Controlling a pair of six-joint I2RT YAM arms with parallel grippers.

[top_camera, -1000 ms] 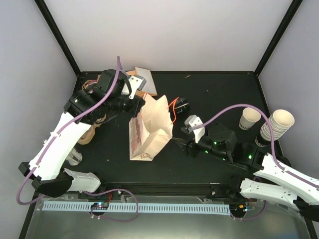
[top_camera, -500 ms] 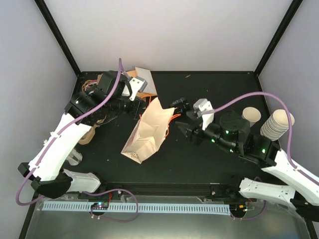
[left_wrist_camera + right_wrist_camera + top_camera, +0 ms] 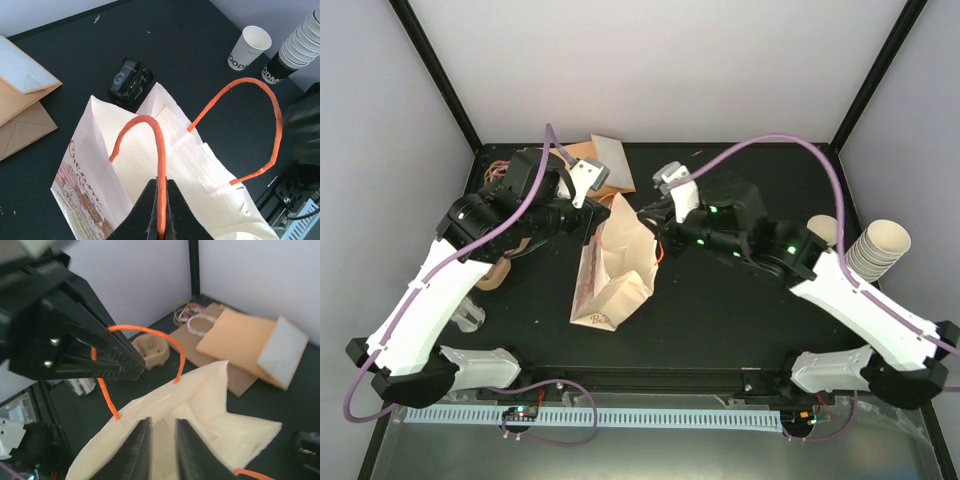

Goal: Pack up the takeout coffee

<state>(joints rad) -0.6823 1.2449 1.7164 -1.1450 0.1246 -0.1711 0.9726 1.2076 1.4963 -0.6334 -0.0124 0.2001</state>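
The takeout coffee (image 3: 248,47) stands upright on the dark worktop (image 3: 750,310) at the right side, just beside a tall stack of nested cups (image 3: 295,47) and well apart from the paper bag (image 3: 615,270). Dark print low on its side begins "OOD"; the rest curves out of sight. The stack's black band carries white letters that read "ODDM" before they turn away.

The cream bag stands open near the middle, leaning a little. Looping reddish script and a flowery picture run down its side, too skewed to read. The left pincer (image 3: 161,182) is clamped on one orange handle (image 3: 150,125). The right pincer (image 3: 162,422) hangs at the bag's mouth, its fingers a narrow gap apart; I cannot tell whether they nip the paper.

Behind the bag lies a dark tumbler (image 3: 130,82) marked with a white "G". Flat brown bags (image 3: 605,160) lie at the back left, with no writing showing.
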